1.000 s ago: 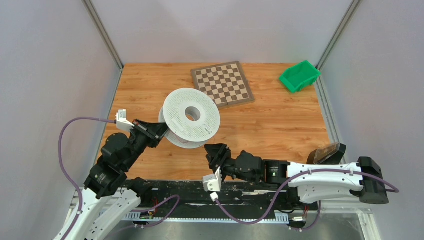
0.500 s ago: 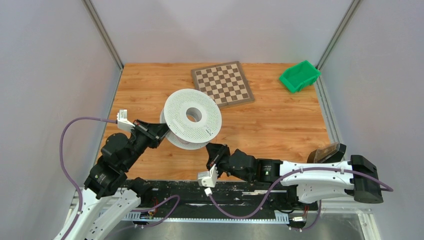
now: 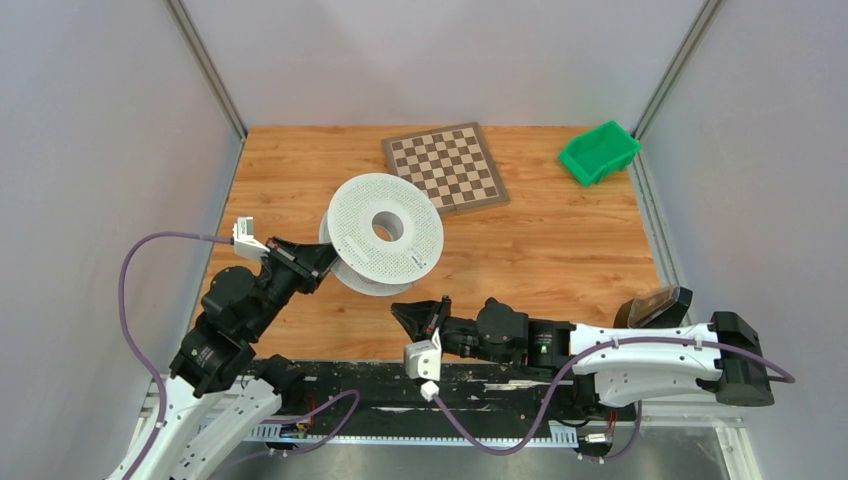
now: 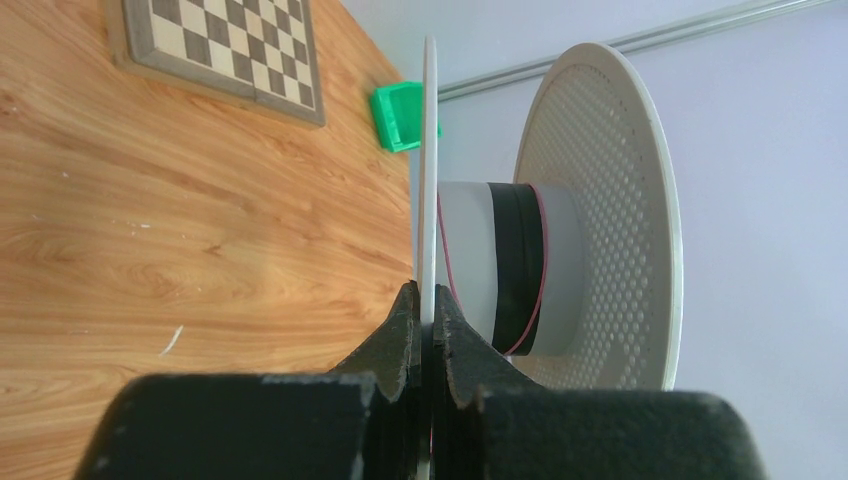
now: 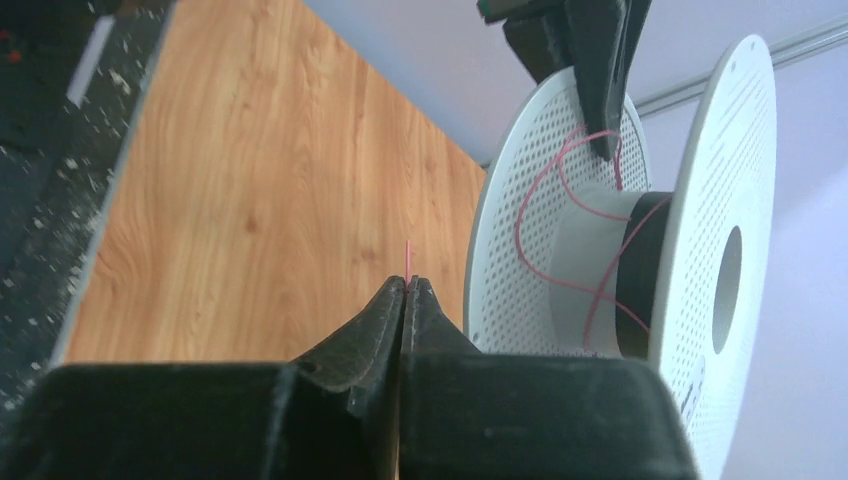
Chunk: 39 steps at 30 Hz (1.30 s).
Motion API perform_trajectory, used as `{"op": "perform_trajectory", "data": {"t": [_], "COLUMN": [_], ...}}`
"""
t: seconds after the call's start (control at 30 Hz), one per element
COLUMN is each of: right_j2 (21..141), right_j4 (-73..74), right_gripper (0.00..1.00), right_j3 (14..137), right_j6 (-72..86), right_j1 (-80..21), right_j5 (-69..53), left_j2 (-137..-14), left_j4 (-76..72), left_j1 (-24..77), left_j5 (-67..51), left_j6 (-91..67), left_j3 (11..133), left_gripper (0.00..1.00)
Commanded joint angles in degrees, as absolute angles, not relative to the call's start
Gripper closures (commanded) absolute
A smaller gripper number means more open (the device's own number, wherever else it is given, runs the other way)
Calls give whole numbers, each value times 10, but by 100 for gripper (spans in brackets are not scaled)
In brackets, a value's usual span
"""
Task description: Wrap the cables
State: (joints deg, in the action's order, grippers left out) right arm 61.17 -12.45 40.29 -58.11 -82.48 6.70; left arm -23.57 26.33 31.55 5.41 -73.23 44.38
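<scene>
A white perforated spool is held tilted above the wooden table. My left gripper is shut on the rim of its lower flange; the grey hub carries a black band and a few turns of thin red cable. My right gripper sits just in front of the spool and is shut on the cable's end, whose red tip pokes out above the fingertips. Loose red loops hang between the flanges in the right wrist view.
A chessboard lies at the back centre. A green bin stands at the back right. Metal frame posts and grey walls border the table.
My right gripper has swung left and slightly forward below the spool, holding the cable end. The spool and the left arm have barely moved.
</scene>
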Motion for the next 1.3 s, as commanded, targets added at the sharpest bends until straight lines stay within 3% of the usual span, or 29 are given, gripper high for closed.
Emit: {"op": "perform_trajectory", "data": {"t": [0.0, 0.3, 0.57, 0.87, 1.27], "right_j2": [630, 651, 763, 847, 889], "right_j4": [-152, -157, -248, -307, -229], "right_gripper": [100, 100, 100, 100, 100], "right_j3": [451, 481, 555, 629, 706], "right_j6": [-479, -413, -301, -238, -103], "right_j1": [-828, -828, -828, -815, -761], "right_j5": [18, 30, 197, 297, 282], "left_j2": [-230, -231, -231, -223, -220], "left_j4": [184, 179, 156, 154, 132], "left_j1": [318, 318, 318, 318, 317], "left_j5": [74, 87, 93, 112, 115], "left_j6": [-710, -665, -618, -535, -472], "left_j3": [438, 423, 397, 379, 337], "left_gripper": [100, 100, 100, 100, 100]}}
